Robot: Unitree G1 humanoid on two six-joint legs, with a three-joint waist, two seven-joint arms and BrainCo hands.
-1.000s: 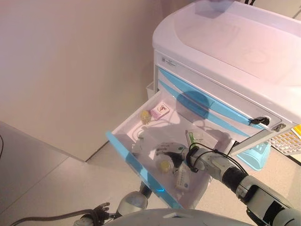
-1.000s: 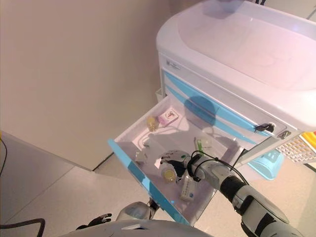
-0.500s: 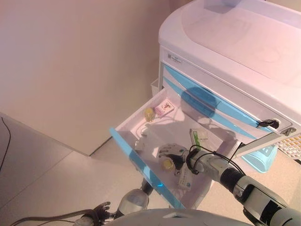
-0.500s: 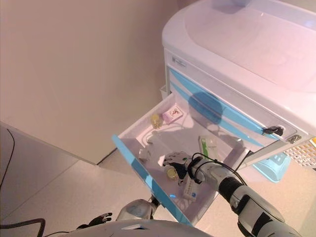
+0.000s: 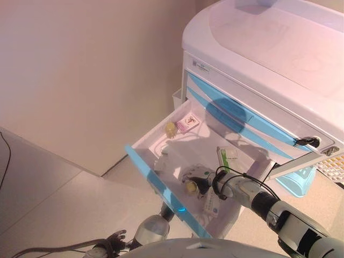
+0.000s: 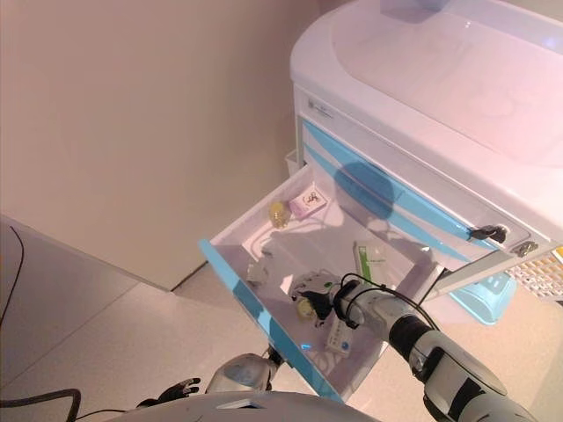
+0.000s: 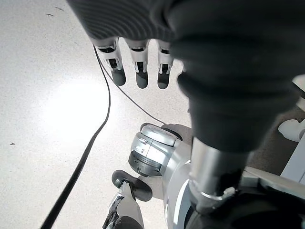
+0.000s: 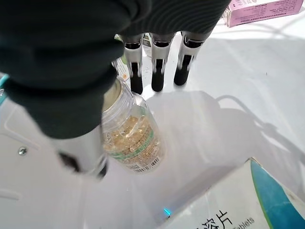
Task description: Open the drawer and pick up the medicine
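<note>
**Right hand over the capsule bottle in the open drawer**

The right hand (image 8: 157, 57) reaches into the open drawer (image 5: 161, 185) with fingers (image 8: 137, 71) straight and spread from the thumb, holding nothing. The clear medicine bottle (image 8: 128, 133) of yellow capsules stands upright on the drawer floor just under the palm, between thumb and fingers; whether they touch it is unclear. A white-and-teal box (image 8: 224, 205) lies just beside the bottle. A pink box (image 5: 187, 123) sits at the drawer's back. The left hand (image 7: 138, 57) hangs over the floor, fingers straight and empty.
</note>
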